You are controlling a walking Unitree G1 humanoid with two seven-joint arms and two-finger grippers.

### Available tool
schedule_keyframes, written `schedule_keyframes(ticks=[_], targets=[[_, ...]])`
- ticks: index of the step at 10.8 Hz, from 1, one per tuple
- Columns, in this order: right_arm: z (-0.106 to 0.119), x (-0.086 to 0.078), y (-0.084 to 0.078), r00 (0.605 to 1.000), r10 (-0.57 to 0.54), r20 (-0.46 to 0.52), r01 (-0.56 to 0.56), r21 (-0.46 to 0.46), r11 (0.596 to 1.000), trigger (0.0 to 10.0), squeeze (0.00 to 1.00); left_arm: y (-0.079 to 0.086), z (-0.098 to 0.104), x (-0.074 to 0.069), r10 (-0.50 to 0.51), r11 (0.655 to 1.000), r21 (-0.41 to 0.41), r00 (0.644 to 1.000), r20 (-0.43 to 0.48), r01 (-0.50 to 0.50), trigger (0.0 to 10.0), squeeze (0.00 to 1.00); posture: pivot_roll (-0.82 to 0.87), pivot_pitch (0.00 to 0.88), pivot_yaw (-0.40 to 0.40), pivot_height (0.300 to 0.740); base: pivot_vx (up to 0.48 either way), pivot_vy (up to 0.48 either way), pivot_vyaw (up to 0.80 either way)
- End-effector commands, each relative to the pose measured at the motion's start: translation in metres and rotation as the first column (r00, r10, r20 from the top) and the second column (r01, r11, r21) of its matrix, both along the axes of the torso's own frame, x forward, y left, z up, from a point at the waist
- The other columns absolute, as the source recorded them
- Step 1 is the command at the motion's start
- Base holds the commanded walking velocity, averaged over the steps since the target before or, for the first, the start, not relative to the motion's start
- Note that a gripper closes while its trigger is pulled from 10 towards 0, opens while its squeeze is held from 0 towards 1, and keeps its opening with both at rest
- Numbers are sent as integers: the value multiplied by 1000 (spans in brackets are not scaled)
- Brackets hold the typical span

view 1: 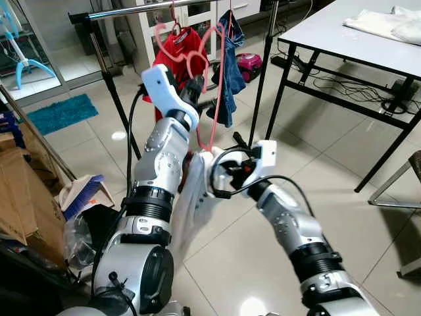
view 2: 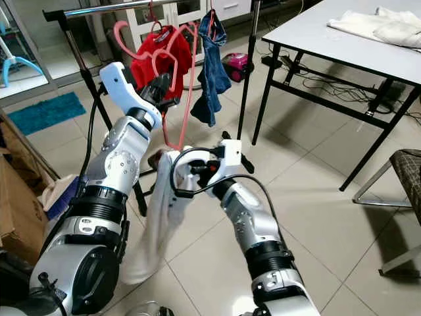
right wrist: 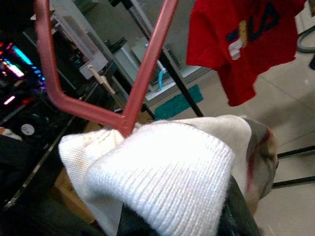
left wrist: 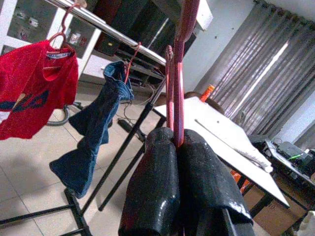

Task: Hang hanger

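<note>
A pink hanger stands tilted below the metal clothes rail, its hook up beside a hung red shirt. My left gripper is shut on the hanger's upper part, and the left wrist view has both fingers pressed around the pink bar. A white garment hangs from the hanger's lower end. My right gripper is shut on that cloth at the hanger's corner. The cloth hides the right fingertips.
Blue jeans hang on the rail to the right of the red shirt. A grey table with white cloth stands at the right. Cardboard boxes and clutter crowd the left. A chair frame sits at the far right.
</note>
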State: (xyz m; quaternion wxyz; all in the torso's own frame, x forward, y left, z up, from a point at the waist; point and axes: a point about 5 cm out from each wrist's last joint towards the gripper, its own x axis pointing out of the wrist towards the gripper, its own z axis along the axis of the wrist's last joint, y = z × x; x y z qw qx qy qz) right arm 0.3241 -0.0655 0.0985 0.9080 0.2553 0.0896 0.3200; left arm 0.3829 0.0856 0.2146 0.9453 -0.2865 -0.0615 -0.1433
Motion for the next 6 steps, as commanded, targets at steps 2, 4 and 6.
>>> schedule_keyframes(ticks=[2, 4, 6], targets=[[11, 6, 9, 999, 19, 31, -20, 8, 1000, 10000, 0, -3, 17, 0, -12, 1000, -20, 999, 39, 13, 10000, 0, -21, 0, 55, 740, 0, 0, 0], [14, 10, 20, 999, 24, 29, -25, 10, 1000, 10000, 0, -3, 17, -2, -21, 1000, -21, 999, 34, 22, 10000, 0, -18, 0, 55, 740, 0, 0, 0], [13, 13, 28, 998, 19, -61, -13, 85, 996, 10000, 0, -4, 19, -3, -25, 999, -19, 999, 37, 26, 10000, 0, -18, 0, 55, 740, 0, 0, 0]])
